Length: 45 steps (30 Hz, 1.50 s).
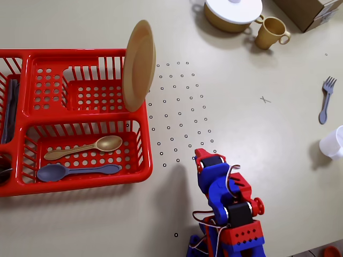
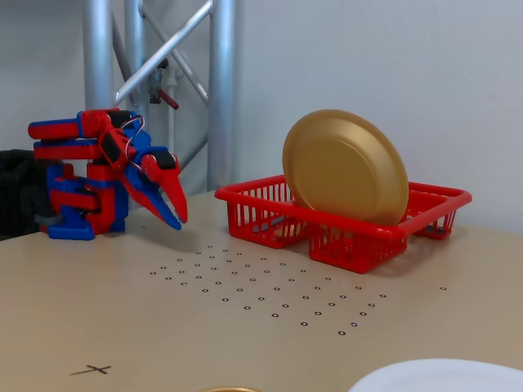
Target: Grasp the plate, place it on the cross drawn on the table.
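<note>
Overhead, plate (image 1: 139, 65) standing on edge in red rack (image 1: 32, 182), at rack's right end, leaning slightly; tan spoon (image 1: 84, 148) and grey-blue spoon (image 1: 77, 171) lying in front compartment. Well apart to the right on table (image 1: 278, 160), cross (image 1: 265, 99), w/ grey fork (image 1: 326, 99) further right. Pot (image 1: 231, 12) and mug (image 1: 271, 33) at top edge. Fixed view: gripper (image 2: 174, 214) folded low near arm base, tips pointing down just above table, fingers close together w/ narrow gap, grasping nothing. Cross (image 2: 91, 370) near bottom left there.
</note>
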Motion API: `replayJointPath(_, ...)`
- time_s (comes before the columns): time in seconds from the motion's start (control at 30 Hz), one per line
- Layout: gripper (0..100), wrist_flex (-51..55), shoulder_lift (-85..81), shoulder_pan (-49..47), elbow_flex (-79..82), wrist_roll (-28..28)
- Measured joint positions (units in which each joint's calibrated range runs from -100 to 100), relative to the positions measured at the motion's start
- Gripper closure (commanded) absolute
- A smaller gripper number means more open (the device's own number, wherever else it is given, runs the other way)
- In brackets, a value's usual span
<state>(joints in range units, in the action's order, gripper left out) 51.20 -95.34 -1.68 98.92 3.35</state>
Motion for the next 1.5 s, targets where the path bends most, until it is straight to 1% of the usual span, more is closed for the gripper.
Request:
replayJointPath(0.03,97,0.0,0.0,0.0,0.0,-0.2)
replayJointPath(0.1,90,0.0,0.0,0.0,0.0,-0.39)
replayJointPath(0.2,86,0.32,0.0,0.0,0.0,-0.2)
replayJointPath(0.27,83,0.32,0.0,-0.46,-0.54,1.66)
replayJointPath(0.33,79,0.32,0.57,-3.0,-1.63,3.17)
replayJointPath(0.43,77,0.24,8.91,-5.01,-7.59,7.08)
replayJointPath(0.5,75,0.24,15.2,-7.65,-14.92,10.89)
replayJointPath(0.63,72,0.64,26.88,-9.29,-31.74,19.93)
replayJointPath(0.8,70,1.76,35.87,-8.92,-46.02,31.84)
replayJointPath(0.87,70,1.76,37.99,-9.1,-50.0,35.46)
replayJointPath(0.93,70,1.76,39.95,-9.38,-53.98,37.66)
replayJointPath(1.13,69,1.52,46.57,-12.2,-63.11,39.37)
replayJointPath(1.33,69,-5.05,52.94,-12.02,-64.74,40.78)
replayJointPath(1.5,70,-6.81,60.54,-12.65,-69.35,41.22)
